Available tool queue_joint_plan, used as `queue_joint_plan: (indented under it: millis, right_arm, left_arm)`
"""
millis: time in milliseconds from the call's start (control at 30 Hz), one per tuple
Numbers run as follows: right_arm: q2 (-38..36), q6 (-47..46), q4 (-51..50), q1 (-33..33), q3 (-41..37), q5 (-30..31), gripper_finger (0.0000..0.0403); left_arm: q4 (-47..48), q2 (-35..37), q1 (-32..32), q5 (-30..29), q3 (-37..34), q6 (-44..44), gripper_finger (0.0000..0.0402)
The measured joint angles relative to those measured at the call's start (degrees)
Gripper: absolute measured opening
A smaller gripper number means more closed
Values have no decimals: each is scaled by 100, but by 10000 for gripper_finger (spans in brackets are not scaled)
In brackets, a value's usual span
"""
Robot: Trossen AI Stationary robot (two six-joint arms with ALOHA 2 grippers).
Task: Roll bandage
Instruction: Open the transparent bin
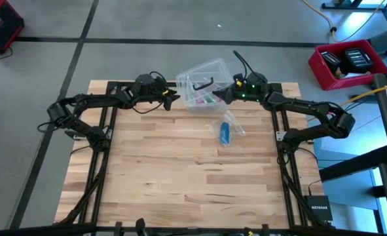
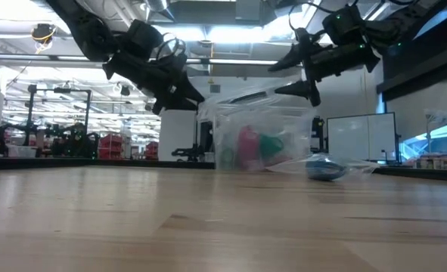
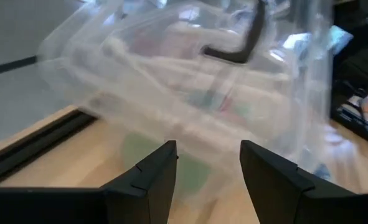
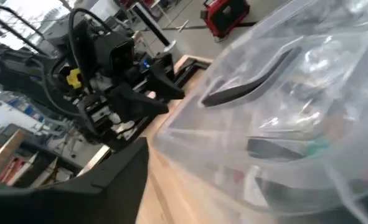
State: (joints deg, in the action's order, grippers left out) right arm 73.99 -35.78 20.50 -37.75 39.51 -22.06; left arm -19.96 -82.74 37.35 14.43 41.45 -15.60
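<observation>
The bandage (image 1: pixel 224 133) is a small blue roll inside a small clear bag. It lies on the wooden table right of centre and also shows in the low view (image 2: pixel 325 168). Behind it stands a clear plastic lidded box (image 1: pixel 203 82) with a black handle (image 3: pixel 233 50) and coloured items inside. My left gripper (image 1: pixel 175 99) is open at the box's left side, its fingers (image 3: pixel 152 177) pointing at the box wall. My right gripper (image 2: pixel 302 75) is open at the box's right side, above table height. Neither is near the bandage. My left gripper's fingertips stand just short of the box wall, and I cannot tell whether they touch it. My right gripper shows one finger (image 4: pixel 109 180) beside the box's lid; the clear plastic (image 4: pixel 283 112) fills the place where the other would show, so I cannot tell whether it touches the box.
The near half of the table (image 1: pixel 193 183) is bare wood. A red crate (image 1: pixel 347 62) sits on the floor beyond the table's right far corner, and a red item (image 1: pixel 0 26) at far left. Dark frame rails run along both table sides.
</observation>
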Motion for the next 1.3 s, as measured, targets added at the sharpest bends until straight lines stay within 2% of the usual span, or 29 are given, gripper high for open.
queue_joint_plan:
  millis: [100,333,467,700,800,933,1100,1300]
  right_arm:
    - [1,117,13,-6,0,34,227]
    - [-22,632,-54,7,12,36,53]
    - [-33,939,27,87,8,17,49]
    - [-37,1449,149,318,-6,-73,53]
    - [-37,2047,328,649,-9,-173,52]
    - [-37,3195,436,1272,-9,-151,52]
    - [-19,5314,157,2276,-9,596,52]
    - [365,7340,14,3201,-9,2139,54]
  left_arm:
    - [-9,0,25,-68,-2,68,169]
    - [18,19,22,-72,-2,205,169]
    - [396,406,51,-112,46,470,169]
    - [1063,1639,-1,-326,66,941,169]
    - [1443,2328,-28,-472,70,1249,169]
    - [1846,3436,-29,-954,89,2251,169]
    - [1960,4524,-27,-1145,169,2020,169]
    - [2425,4834,-73,-894,166,1435,169]
